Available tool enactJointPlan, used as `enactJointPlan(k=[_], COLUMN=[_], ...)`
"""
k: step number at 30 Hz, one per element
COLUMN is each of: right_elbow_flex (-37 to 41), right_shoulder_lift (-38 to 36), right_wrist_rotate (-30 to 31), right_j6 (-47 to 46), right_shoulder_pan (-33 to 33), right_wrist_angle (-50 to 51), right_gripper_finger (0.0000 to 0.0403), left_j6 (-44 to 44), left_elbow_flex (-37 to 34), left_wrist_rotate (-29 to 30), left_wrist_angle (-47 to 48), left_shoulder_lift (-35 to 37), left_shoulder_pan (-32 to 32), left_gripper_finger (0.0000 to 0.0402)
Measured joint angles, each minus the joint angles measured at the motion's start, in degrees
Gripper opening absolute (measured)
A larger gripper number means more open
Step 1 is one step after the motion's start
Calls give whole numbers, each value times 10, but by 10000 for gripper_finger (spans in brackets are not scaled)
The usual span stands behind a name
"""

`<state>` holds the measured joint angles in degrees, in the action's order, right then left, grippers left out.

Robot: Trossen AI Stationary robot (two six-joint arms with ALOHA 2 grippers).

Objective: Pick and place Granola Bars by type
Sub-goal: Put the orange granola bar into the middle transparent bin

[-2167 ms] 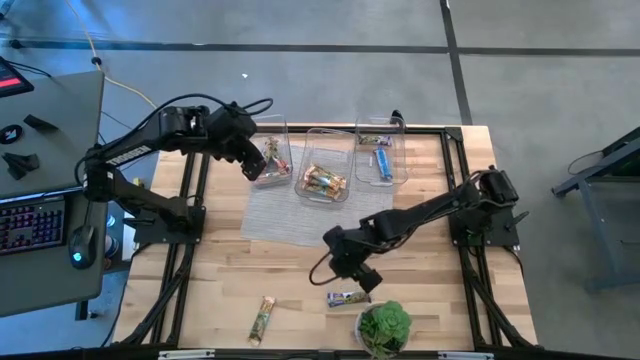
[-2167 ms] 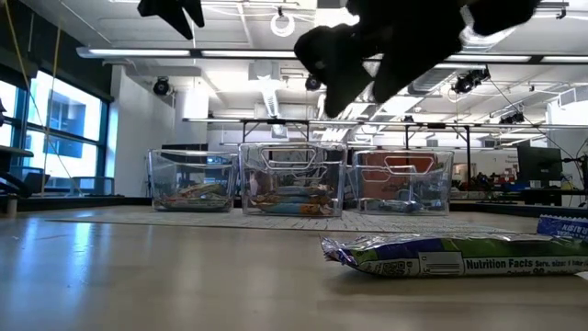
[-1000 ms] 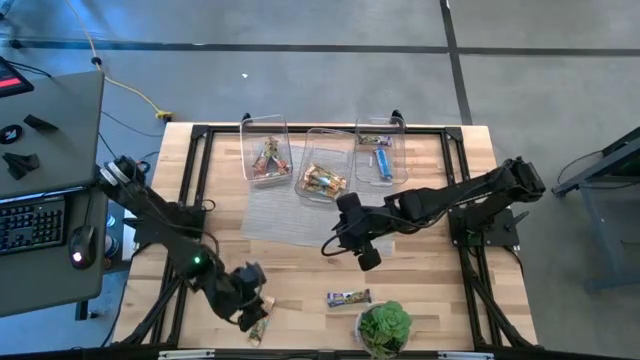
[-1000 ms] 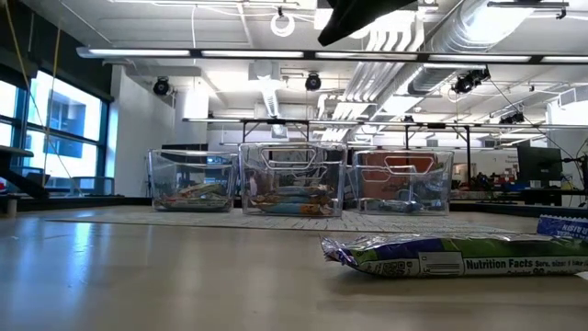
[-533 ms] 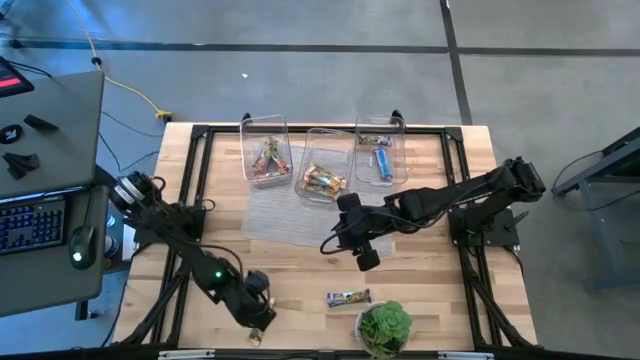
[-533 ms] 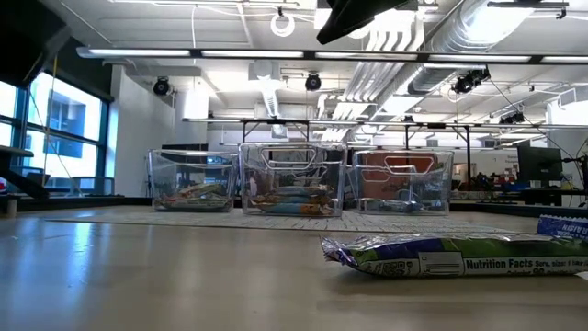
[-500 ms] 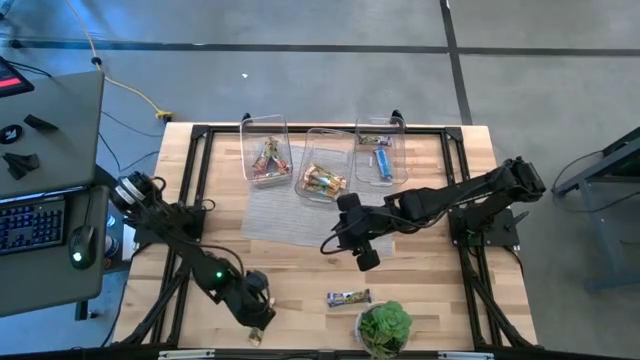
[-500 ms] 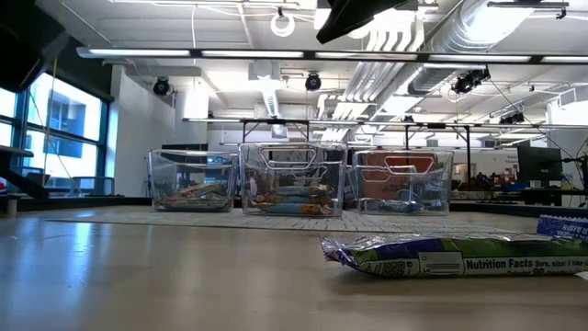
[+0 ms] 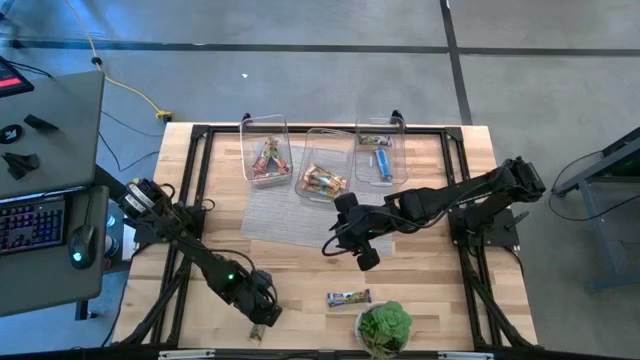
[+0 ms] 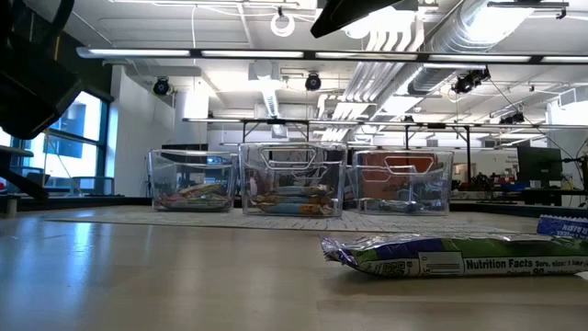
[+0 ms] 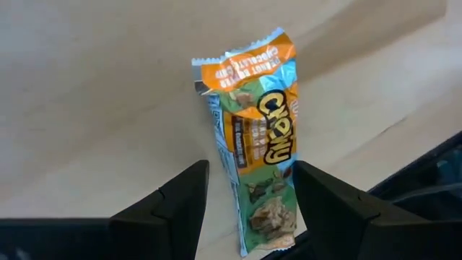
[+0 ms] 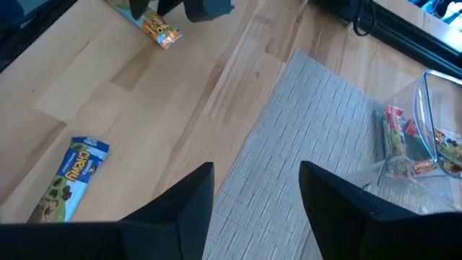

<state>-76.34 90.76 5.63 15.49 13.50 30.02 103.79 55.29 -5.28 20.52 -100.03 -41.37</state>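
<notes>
Near the table's front left edge lies a green-and-orange granola bar (image 11: pixel 258 155), flat on the wood between the spread, empty fingers of the left gripper (image 11: pixel 249 209). The right gripper (image 12: pixel 253 198), open and empty, hovers over the grey mat (image 9: pixel 300 218).

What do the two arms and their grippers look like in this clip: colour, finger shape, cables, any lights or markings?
Both arms are black, slim and jointed. The left arm shows a small green light partway along and a silver-ringed joint near its base. The right arm trails a loose black cable loop by its wrist. The left gripper and right gripper each end in two broad, angular matte-black fingers. No lettering is legible.
</notes>
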Motion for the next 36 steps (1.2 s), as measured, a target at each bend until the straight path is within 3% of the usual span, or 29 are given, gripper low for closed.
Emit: enactJointPlan(k=[7,16,25,30,36], right_elbow_flex=[0,0,0,0,0], right_shoulder_lift=[0,0,0,0,0], right_wrist_rotate=[0,0,0,0,0], right_j6=[0,0,1,2,1], right_shoulder_pan=[0,0,0,0,0], right_wrist_angle=[-3,-3,-7,-12,-13], right_gripper_finger=[188,188,188,188,188], left_j6=[-3,-122,-226,-344,-504], left_elbow_flex=[2,0,0,16,69], left_wrist_rotate=[-2,-18,-37,-9,82], left_wrist_angle=[53,70,99,128,180], left_shoulder_lift=[-1,-1,-2,-3,-7], left_shoulder_pan=[37,117,149,170,178], left_gripper_finger=[200,200,200,200,200])
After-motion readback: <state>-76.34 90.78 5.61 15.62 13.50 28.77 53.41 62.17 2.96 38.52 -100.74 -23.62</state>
